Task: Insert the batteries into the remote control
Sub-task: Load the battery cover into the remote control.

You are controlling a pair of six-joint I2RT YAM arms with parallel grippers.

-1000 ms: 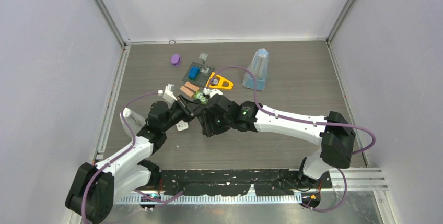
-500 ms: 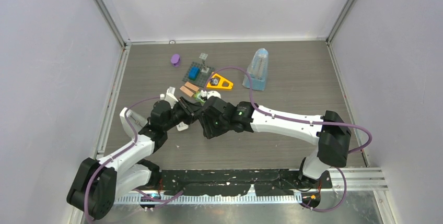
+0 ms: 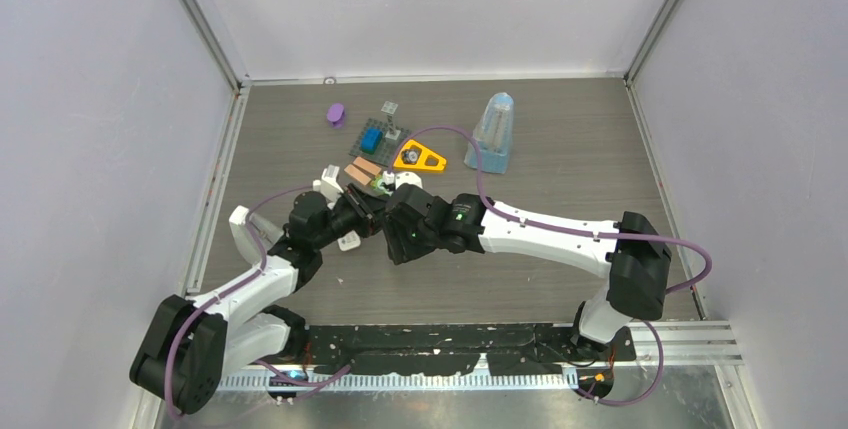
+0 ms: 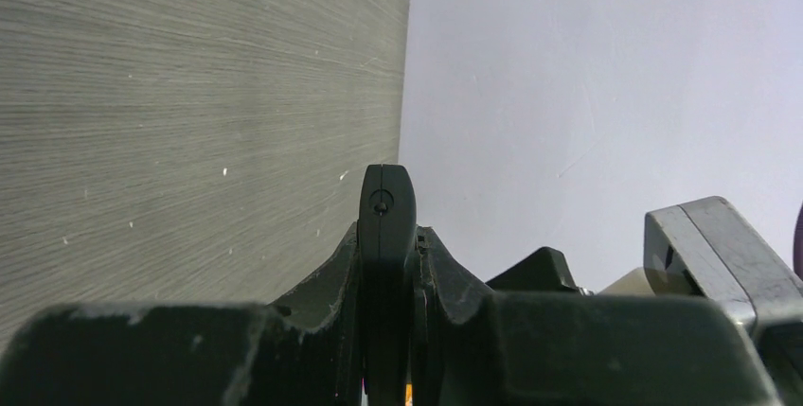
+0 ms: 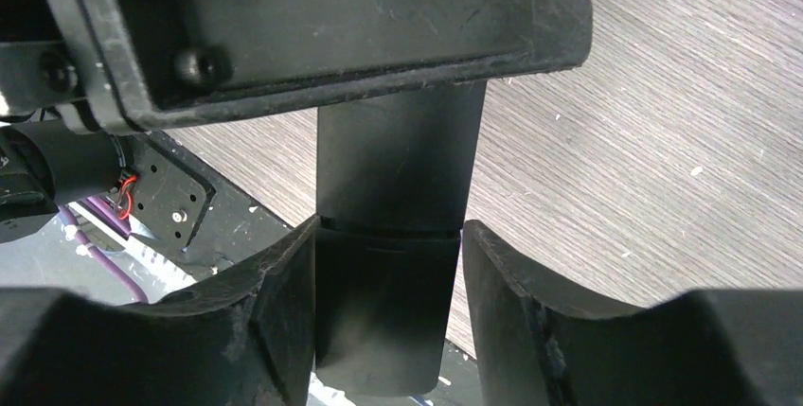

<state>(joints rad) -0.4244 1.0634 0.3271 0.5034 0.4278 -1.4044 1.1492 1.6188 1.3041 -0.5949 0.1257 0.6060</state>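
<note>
The table (image 3: 560, 149) is big and grey. The two arms meet a little toward 9 o'clock from its middle. The left claw (image 3: 366, 213) and the right claw (image 3: 394, 229) are both closed on the same flat black strip (image 5: 393, 179). The left wrist view shows the strip from its thin edge, pinched tight between the left claw's fingers (image 4: 343, 259). The right wrist view shows its wide face, with one of the right claw's fingers pressed on each side.

Here is what could go wrong. If the two claws pull or twist in different ways, the strip could bend, snap or pop out of one claw. If it drops, it could knock the small things lying close by. The claws are also very near each other and could bump.

A small white piece (image 3: 348, 241) lies on the table at about 8 o'clock from the claws, just beside the left claw. I cannot tell what it is, as it is partly hidden and too small for me to see a screen or buttons. No claw holds it. I cannot find the batteries in any view.
</note>
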